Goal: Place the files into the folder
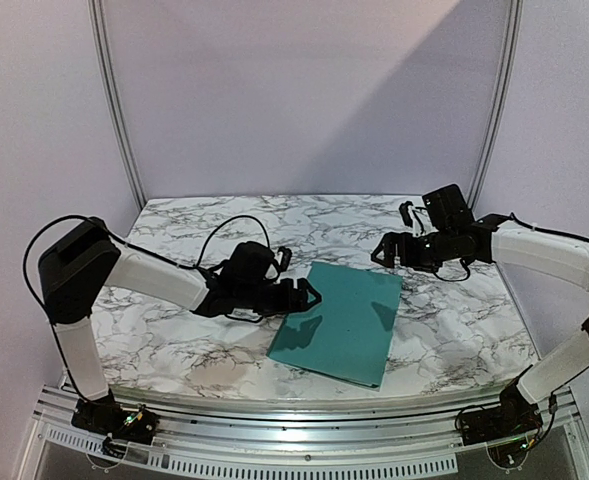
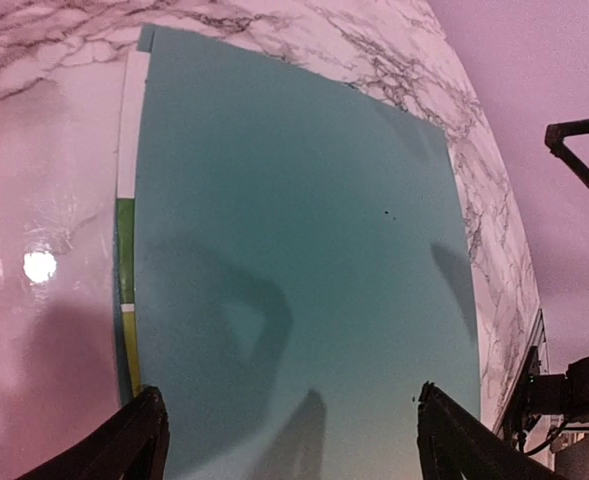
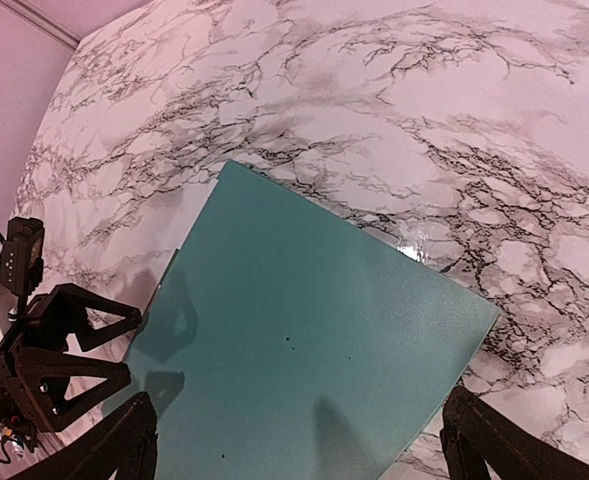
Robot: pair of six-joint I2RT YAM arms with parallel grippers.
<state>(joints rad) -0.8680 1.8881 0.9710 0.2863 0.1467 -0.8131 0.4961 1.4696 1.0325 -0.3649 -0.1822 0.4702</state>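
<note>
The teal-green folder [image 1: 339, 322] lies flat and shut on the marble table, slightly turned. In the left wrist view a thin strip of the files [image 2: 125, 250], white above and green below, sticks out along the left edge of the folder [image 2: 294, 250]. My left gripper [image 1: 309, 295] hovers at the folder's left edge, and its wrist view shows the left gripper [image 2: 289, 400] open with nothing between the fingers. My right gripper [image 1: 382, 250] hangs above the far right corner. In its own view the right gripper [image 3: 299, 405] is open over the folder [image 3: 304, 330] and empty.
The marble table [image 1: 174, 330] ends at a metal rail [image 1: 304, 440] along the near edge. Pale walls with two straight metal poles [image 1: 119, 110] close the back. Black cables [image 1: 224, 235] loop behind the left wrist.
</note>
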